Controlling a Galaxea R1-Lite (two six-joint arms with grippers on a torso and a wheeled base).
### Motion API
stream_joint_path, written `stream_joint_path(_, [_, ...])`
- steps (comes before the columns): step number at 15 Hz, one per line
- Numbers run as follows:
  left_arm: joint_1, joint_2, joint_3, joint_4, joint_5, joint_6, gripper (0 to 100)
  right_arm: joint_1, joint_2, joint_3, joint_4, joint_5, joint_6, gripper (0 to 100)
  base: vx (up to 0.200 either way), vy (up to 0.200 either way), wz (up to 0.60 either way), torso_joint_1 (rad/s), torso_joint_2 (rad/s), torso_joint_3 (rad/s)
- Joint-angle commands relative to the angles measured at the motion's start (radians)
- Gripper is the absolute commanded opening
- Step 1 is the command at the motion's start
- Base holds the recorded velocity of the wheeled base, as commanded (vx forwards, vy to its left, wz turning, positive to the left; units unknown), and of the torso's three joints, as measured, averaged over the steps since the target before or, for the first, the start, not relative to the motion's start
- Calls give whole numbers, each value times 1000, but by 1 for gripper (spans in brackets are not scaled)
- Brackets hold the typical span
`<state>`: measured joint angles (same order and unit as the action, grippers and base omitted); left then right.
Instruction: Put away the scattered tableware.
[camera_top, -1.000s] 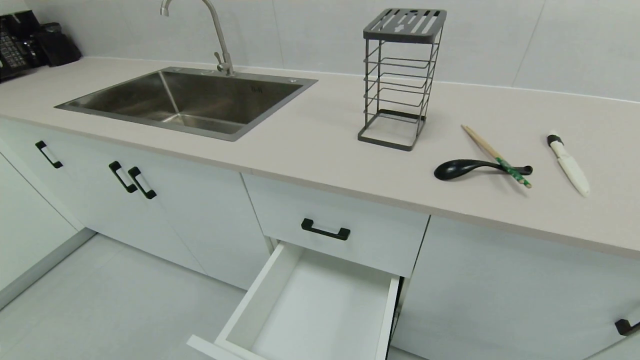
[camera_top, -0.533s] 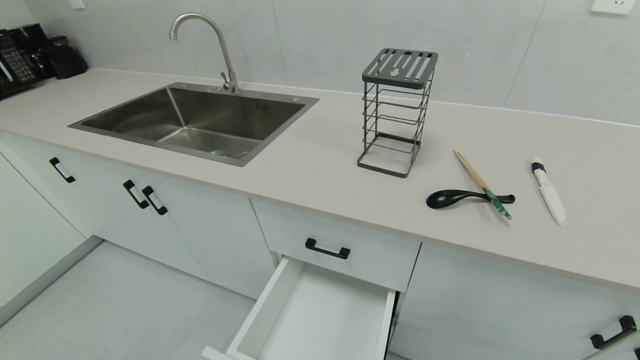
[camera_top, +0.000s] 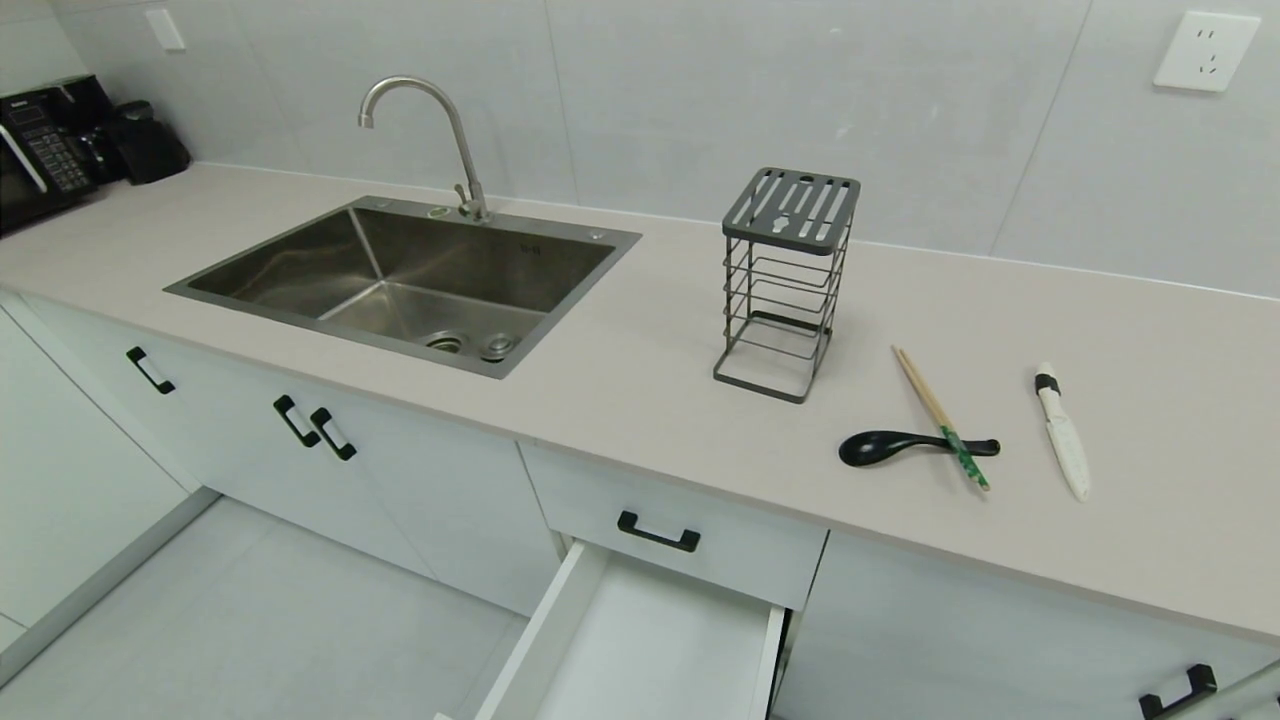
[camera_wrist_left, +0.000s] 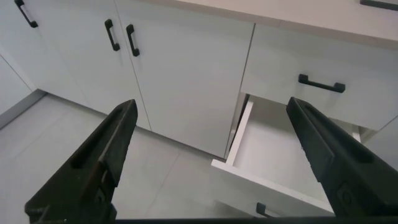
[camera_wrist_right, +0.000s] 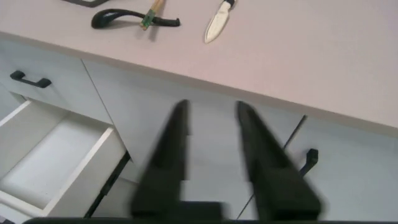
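On the beige countertop (camera_top: 640, 380) a black spoon (camera_top: 918, 446) lies with a pair of wooden chopsticks (camera_top: 940, 415) crossing its handle. A white knife with a black band (camera_top: 1062, 430) lies just to their right. The right wrist view shows the same spoon (camera_wrist_right: 118, 17), chopsticks (camera_wrist_right: 151, 12) and knife (camera_wrist_right: 217, 18) up on the counter. My right gripper (camera_wrist_right: 211, 107) hangs below the counter edge in front of the cabinet, fingers a little apart and empty. My left gripper (camera_wrist_left: 210, 106) is wide open and empty, low in front of the cabinet doors beside the open drawer (camera_wrist_left: 273, 155).
A dark wire rack (camera_top: 785, 285) stands on the counter left of the tableware. A steel sink (camera_top: 400, 280) with a tap is further left. The white lower drawer (camera_top: 640, 650) is pulled out, with a closed drawer and its black handle (camera_top: 657, 533) above. Black appliances (camera_top: 60, 140) sit far left.
The whole head picture has shifted downward, so the camera has moved; more wall and a socket now show. The tableware, rack and drawer have not moved on their own.
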<state>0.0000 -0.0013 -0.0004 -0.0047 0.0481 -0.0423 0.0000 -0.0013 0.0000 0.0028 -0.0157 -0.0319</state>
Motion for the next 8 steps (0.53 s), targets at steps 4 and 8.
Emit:
stream_joint_path(4, [0,1,0,0,-1,-1,100,0,1,0,-3,0,15,100,0,0,0,29,-49,-22])
stream_joint_path(8, [0,1,0,0,-1,-1,100,0,1,0,-153,23,4,100,0,0,0,0,0,0])
